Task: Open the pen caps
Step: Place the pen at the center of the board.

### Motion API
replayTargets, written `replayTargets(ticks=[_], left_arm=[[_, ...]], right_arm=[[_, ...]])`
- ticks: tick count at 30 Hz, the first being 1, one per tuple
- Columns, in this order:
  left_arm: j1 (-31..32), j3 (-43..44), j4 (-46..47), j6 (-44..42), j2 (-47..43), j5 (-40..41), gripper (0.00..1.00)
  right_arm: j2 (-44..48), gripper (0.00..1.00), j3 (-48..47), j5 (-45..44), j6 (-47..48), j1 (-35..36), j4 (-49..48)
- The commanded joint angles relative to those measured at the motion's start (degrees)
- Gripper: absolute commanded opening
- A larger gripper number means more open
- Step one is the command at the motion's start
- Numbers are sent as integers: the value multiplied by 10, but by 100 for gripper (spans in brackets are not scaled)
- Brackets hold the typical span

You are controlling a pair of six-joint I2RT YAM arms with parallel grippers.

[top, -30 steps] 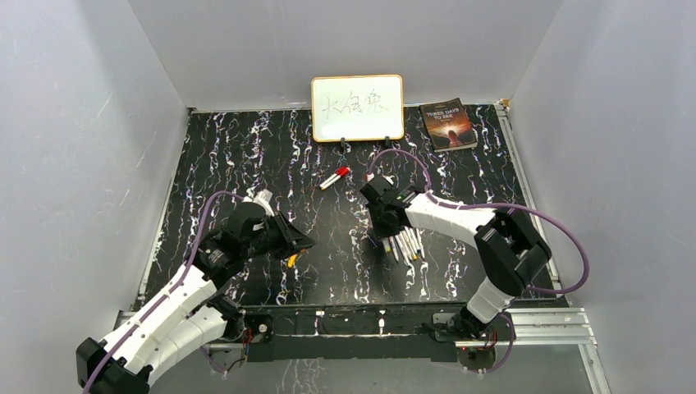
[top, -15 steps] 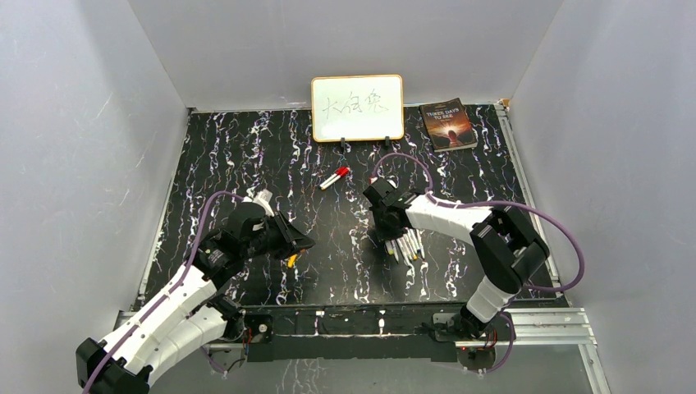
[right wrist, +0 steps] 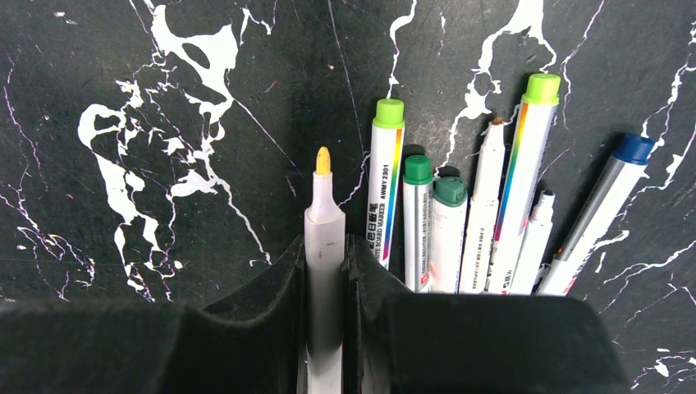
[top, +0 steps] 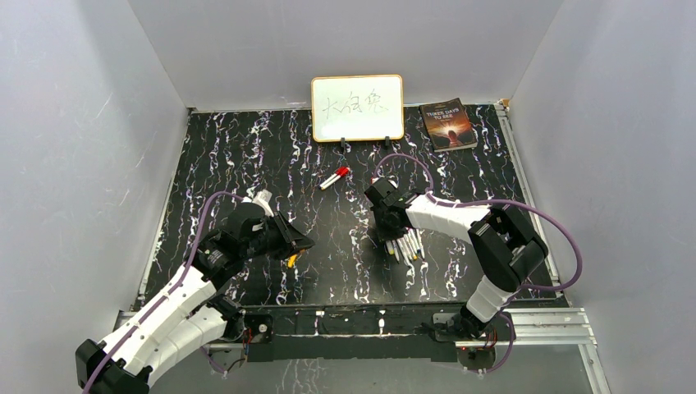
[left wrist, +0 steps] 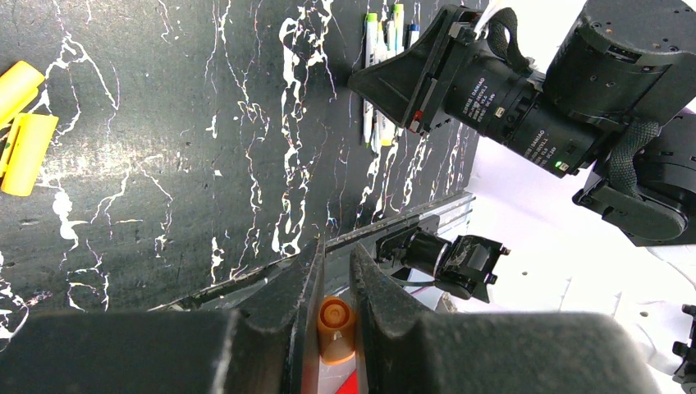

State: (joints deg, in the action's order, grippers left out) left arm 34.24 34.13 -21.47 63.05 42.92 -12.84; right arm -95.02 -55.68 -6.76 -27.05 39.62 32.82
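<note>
My left gripper [left wrist: 336, 250] is shut on a stubby orange pen cap [left wrist: 336, 324] and hovers over the near left of the table [top: 246, 156]; from above it shows as the left gripper [top: 299, 242]. Two yellow pen caps [left wrist: 23, 152] lie on the table to its left, also seen from above as yellow caps [top: 292, 260]. My right gripper [right wrist: 326, 246] is shut on an uncapped white pen [right wrist: 324, 246] with a yellow tip, low over the table beside a row of several pens [right wrist: 460, 238]. That row lies right of centre in the top view [top: 408, 245].
Two red-capped pens lie side by side in the middle of the black marbled table. A small whiteboard [top: 357, 107] and a book [top: 448, 125] stand at the back edge. Grey walls close in both sides. The right arm [left wrist: 509, 107] fills the upper right of the left wrist view.
My right gripper has edged slightly to the right with the pen in it. The left arm has not visibly moved.
</note>
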Motion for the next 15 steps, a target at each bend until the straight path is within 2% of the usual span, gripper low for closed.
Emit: replayTargets(ticks=[1, 9, 13, 15], left_arm=[[-3, 9, -4, -4, -3, -6, 4], [-3, 8, -2, -3, -3, -6, 4], [-3, 10, -2, -4, -2, -7, 4], [-3, 11, -4, -5, -3, -6, 4]], right_arm=[[-2, 9, 6, 4, 3, -4, -24], [-1, 17, 5, 6, 4, -5, -21], [-1, 25, 5, 7, 4, -5, -21], [-1, 25, 6, 8, 4, -5, -21]])
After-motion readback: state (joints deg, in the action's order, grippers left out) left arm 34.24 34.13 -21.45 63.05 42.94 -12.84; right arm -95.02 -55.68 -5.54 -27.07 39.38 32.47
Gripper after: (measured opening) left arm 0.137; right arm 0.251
